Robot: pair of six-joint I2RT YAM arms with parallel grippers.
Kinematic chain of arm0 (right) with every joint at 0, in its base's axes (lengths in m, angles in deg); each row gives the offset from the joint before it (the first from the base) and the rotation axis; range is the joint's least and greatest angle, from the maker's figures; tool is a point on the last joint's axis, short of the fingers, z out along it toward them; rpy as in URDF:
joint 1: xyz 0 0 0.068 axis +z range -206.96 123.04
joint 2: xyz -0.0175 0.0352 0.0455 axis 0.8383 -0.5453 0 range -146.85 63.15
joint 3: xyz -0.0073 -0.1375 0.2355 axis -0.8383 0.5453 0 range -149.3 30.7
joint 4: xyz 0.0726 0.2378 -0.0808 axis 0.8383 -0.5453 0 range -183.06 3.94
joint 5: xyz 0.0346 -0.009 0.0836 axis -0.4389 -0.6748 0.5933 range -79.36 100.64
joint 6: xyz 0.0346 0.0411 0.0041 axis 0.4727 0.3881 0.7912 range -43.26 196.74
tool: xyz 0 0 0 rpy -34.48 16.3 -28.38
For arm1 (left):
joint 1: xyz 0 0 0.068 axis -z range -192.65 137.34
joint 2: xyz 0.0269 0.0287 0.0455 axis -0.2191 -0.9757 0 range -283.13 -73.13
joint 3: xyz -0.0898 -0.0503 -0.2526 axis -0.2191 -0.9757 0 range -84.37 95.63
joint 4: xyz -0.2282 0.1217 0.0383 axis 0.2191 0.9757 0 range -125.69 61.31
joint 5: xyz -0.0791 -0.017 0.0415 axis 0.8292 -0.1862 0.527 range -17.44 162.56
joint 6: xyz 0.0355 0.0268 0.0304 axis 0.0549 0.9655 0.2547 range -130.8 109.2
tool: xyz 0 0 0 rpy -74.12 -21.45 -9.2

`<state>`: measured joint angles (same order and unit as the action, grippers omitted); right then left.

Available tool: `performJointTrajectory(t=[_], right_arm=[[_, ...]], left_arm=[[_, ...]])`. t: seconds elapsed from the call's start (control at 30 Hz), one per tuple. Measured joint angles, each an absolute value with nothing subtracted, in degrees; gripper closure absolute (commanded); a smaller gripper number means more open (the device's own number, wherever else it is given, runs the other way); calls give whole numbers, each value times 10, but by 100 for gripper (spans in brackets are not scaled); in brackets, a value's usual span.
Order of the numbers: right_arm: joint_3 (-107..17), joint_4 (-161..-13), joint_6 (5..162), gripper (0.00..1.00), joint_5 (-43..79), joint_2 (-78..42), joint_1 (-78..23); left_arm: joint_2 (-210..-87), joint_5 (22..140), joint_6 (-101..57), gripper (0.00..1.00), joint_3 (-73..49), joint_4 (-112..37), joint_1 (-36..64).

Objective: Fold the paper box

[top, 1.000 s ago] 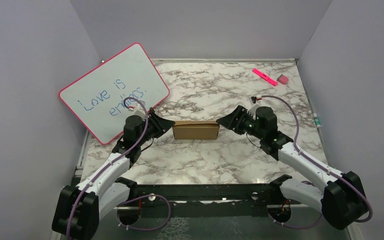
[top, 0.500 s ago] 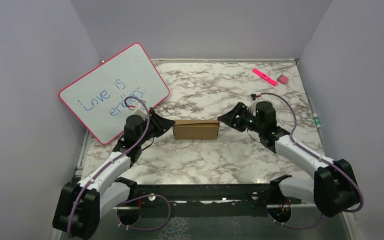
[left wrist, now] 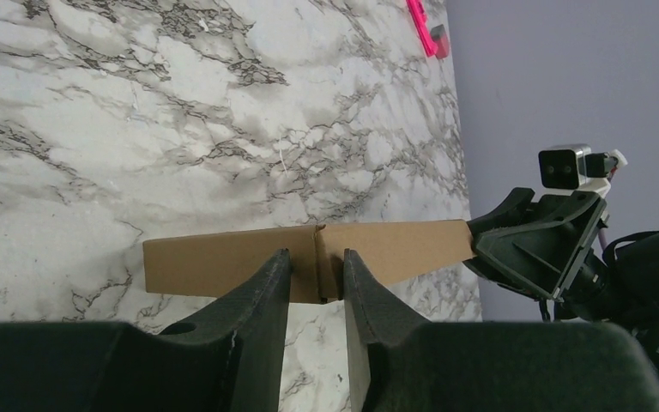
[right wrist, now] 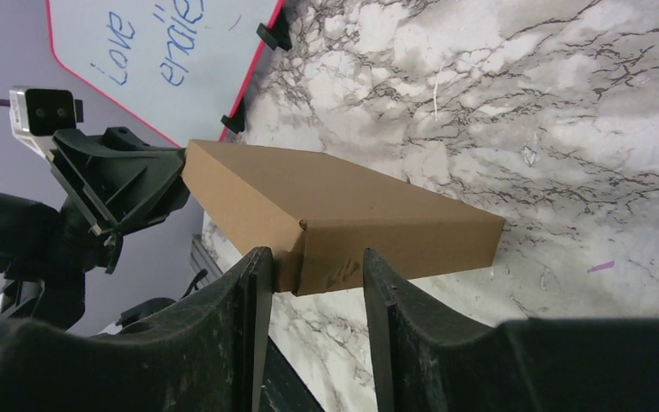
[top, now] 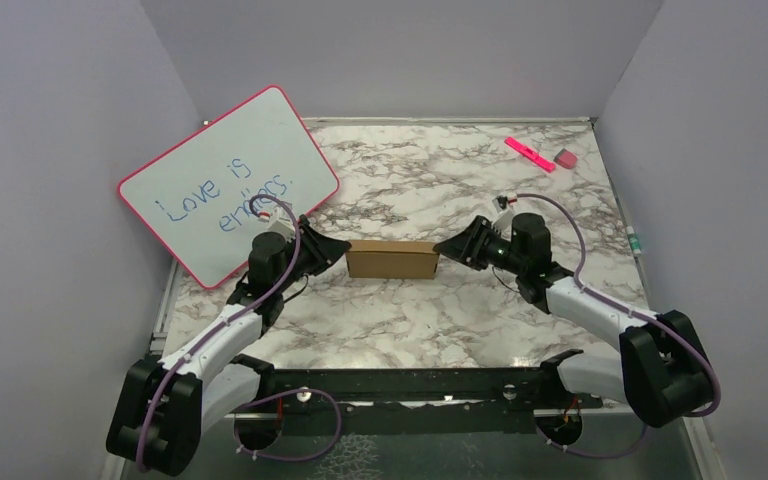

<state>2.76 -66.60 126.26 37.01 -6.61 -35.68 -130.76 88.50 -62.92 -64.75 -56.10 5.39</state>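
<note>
Although the table [top: 410,310] has bare marble before and behind the work, and the whiteboard [top: 210,170] leaning at its far left takes up only that corner, everything at stake sits in the middle. There the paper box [top: 391,260] stands on edge and closed, its long sides running across, with one arm at each short end. From how it stands, I judge the folding nearly done, and the step in hand looks like squaring or pressing home the ends. The left pincer [left wrist: 317,262] is at the left end, its jaws narrowly parted with a corner of the box between them. The right pincer [right wrist: 313,257] is at the right end, its jaws wider, about half open, set either side of the opposite corner. Whether either one presses on the cardboard I cannot tell. The next move probably calls for even pressure from both ends, so the light box does not skid or twist on the smooth marble. Its edges look crisp and its top flat. The whiteboard's lower corner is near the left arm, leaving little room there. The pink marker [top: 530,153] and the eraser [top: 565,158] lie close together at the far right.
</note>
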Motion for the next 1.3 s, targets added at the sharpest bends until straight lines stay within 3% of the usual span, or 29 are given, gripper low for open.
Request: performJointTrajectory(t=[0.47, 0.9, 1.3], right_arm=[[95, -436, 1284, 66, 478, -152, -404], [91, -404, 1266, 73, 500, -175, -413], [86, -386, 1265, 74, 525, -187, -416]], left_arm=[[-1361, 947, -669, 79, -681, -670, 22], [-1406, 952, -677, 100, -718, -786, 17], [-1454, 961, -749, 100, -743, -895, 12]])
